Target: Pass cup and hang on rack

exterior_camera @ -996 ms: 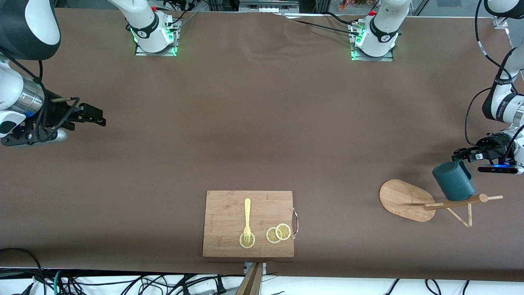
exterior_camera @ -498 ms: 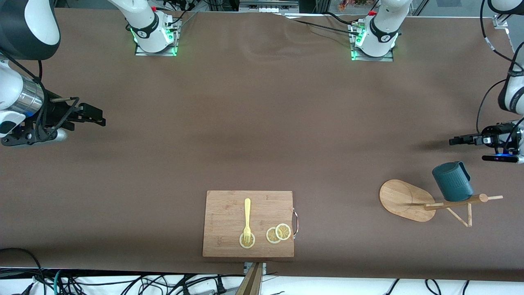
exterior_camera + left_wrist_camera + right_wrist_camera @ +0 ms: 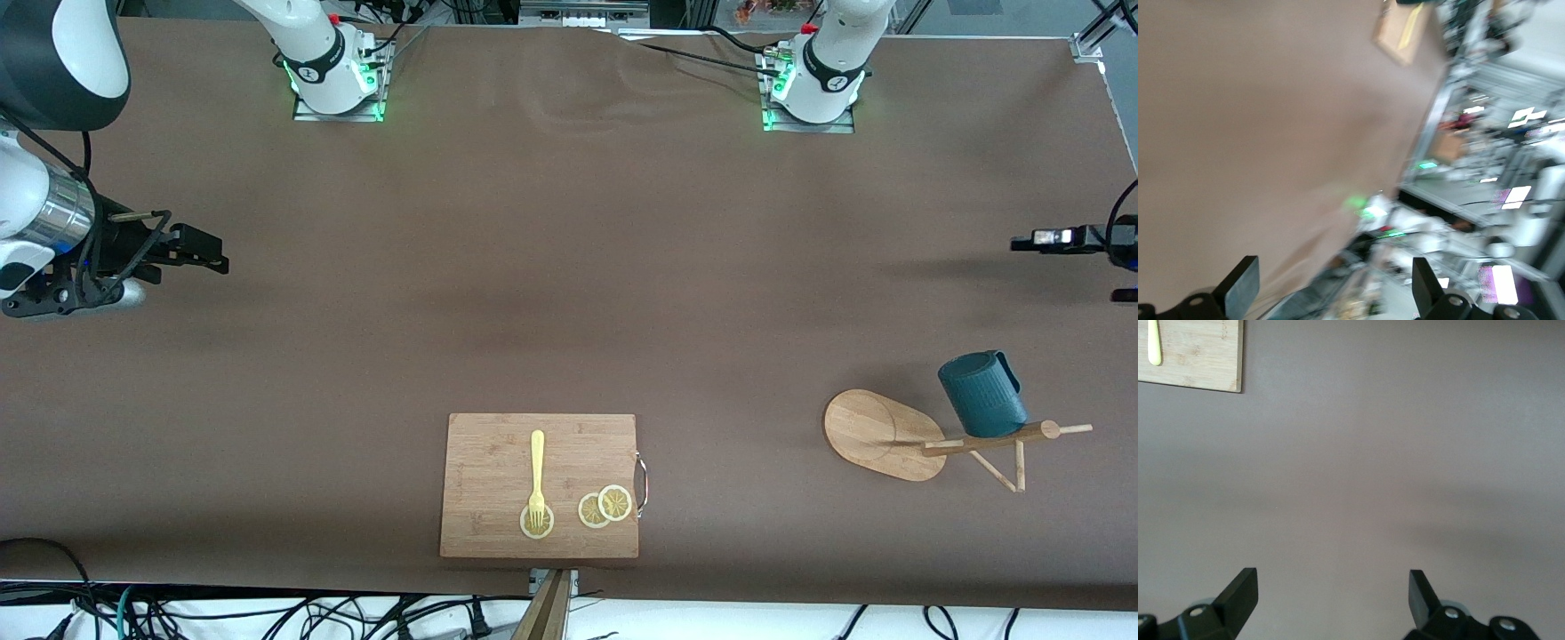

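The dark teal ribbed cup hangs on a peg of the light wooden rack at the left arm's end of the table. No gripper touches it. My left gripper is open and empty in the air at the table's edge at the left arm's end, well clear of the cup; its wrist view shows blurred table and room, and the cutting board with the yellow fork. My right gripper is open and empty over bare table at the right arm's end, and in its wrist view the jaws stand wide apart.
A rectangular wooden cutting board lies near the table's front edge, with a yellow fork and three lemon slices on it. Its corner also shows in the right wrist view. Cables run along the front edge.
My left gripper has drawn back from the cup toward the table's edge at the left arm's end. The cup stays hanging on the rack. The right arm has not moved.
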{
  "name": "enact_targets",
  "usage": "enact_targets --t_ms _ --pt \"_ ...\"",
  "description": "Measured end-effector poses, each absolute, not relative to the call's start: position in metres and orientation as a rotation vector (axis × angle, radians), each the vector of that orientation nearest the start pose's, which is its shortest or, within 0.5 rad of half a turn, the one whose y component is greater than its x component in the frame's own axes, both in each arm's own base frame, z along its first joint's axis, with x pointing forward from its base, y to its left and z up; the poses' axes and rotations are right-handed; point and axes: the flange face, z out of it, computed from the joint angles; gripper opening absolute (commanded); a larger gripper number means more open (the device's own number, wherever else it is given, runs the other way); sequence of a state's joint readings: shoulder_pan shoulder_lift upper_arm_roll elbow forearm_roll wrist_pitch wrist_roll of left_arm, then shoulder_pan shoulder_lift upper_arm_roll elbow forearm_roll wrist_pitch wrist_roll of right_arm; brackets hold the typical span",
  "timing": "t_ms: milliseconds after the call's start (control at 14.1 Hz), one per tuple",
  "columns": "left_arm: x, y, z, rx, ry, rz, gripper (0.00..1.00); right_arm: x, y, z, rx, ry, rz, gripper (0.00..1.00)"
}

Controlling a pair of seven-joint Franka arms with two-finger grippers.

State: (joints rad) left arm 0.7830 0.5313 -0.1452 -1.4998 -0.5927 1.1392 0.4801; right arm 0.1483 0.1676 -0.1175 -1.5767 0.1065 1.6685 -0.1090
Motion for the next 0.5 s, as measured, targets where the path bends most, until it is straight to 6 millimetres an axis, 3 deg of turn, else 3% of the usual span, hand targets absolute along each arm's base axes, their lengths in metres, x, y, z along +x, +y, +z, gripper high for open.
enact_targets --t_ms 142,284,498 --pt "0.544 0.262 0.423 2.296 0.000 -0.462 1.00 0.605 0.034 0.533 -3.045 -0.194 0.109 1.00" --pt "0.576 0.199 0.476 2.525 -0.166 -0.485 1.00 0.605 0.034 0.533 -3.045 -0.195 0.109 1.00" --pt "0.604 0.117 0.527 2.796 -0.261 -0.446 1.00 0.605 0.033 0.533 -3.045 -0.194 0.108 1.00"
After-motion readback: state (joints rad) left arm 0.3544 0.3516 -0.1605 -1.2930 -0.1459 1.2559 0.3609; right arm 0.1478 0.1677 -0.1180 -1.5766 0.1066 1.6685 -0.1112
